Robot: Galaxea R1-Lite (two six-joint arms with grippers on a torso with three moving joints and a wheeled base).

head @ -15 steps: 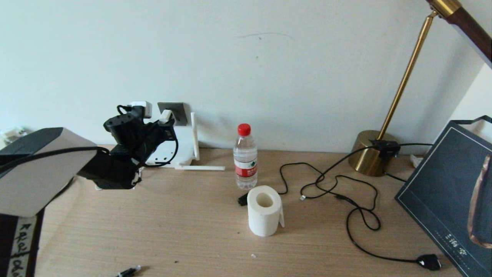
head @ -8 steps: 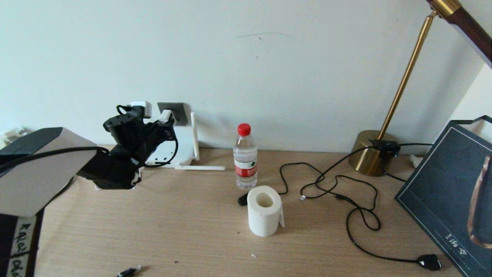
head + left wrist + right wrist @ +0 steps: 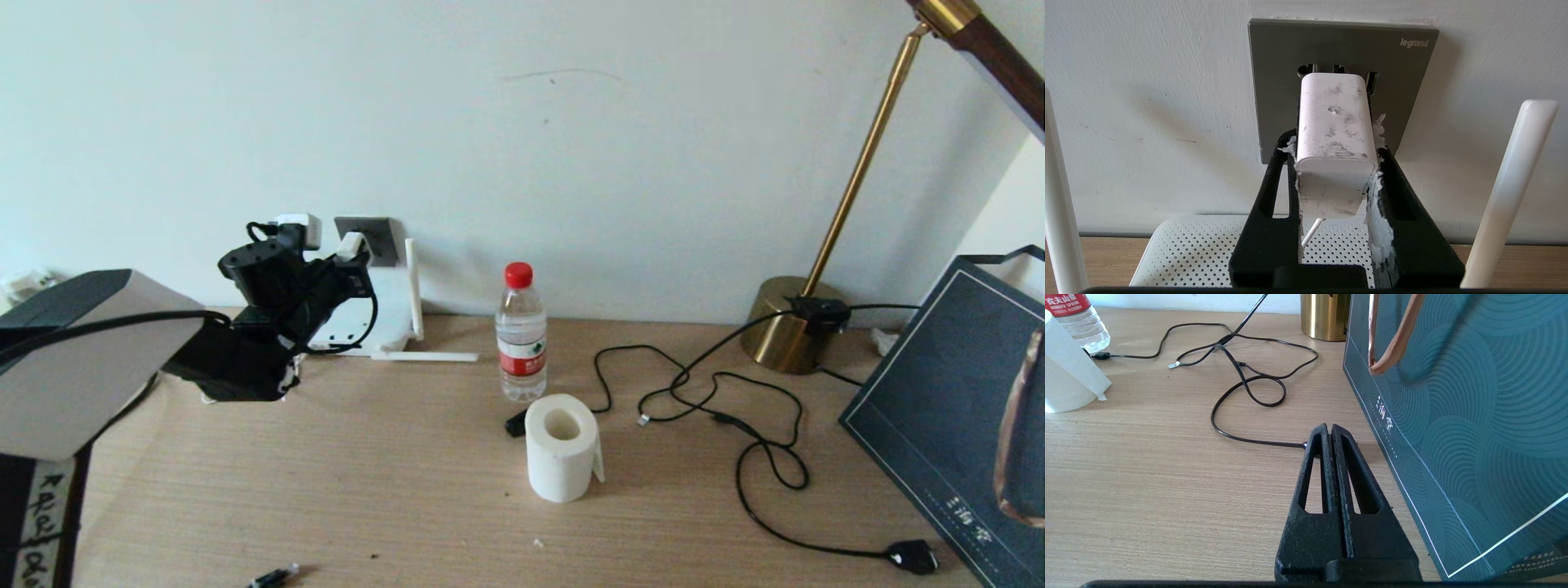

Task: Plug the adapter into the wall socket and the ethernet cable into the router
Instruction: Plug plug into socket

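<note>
My left gripper (image 3: 1335, 143) is shut on the adapter (image 3: 1335, 122), a scuffed white block with a thin white cord hanging beneath it. The adapter's far end meets the upper holes of the dark grey wall socket (image 3: 1404, 85); its pins are hidden. From the head view, that gripper (image 3: 349, 249) is up at the wall socket (image 3: 377, 237), above the white router (image 3: 384, 322). The black cable (image 3: 763, 523) lies looped on the table at the right. My right gripper (image 3: 1329, 428) is shut and empty, low over the table beside that cable (image 3: 1249, 440).
A water bottle (image 3: 521, 331) and a toilet roll (image 3: 560, 447) stand mid-table. A brass lamp (image 3: 788, 331) with its black cord is at the back right, and a dark paper bag (image 3: 955, 425) is at the right edge. Router antennas (image 3: 1511, 192) flank the socket.
</note>
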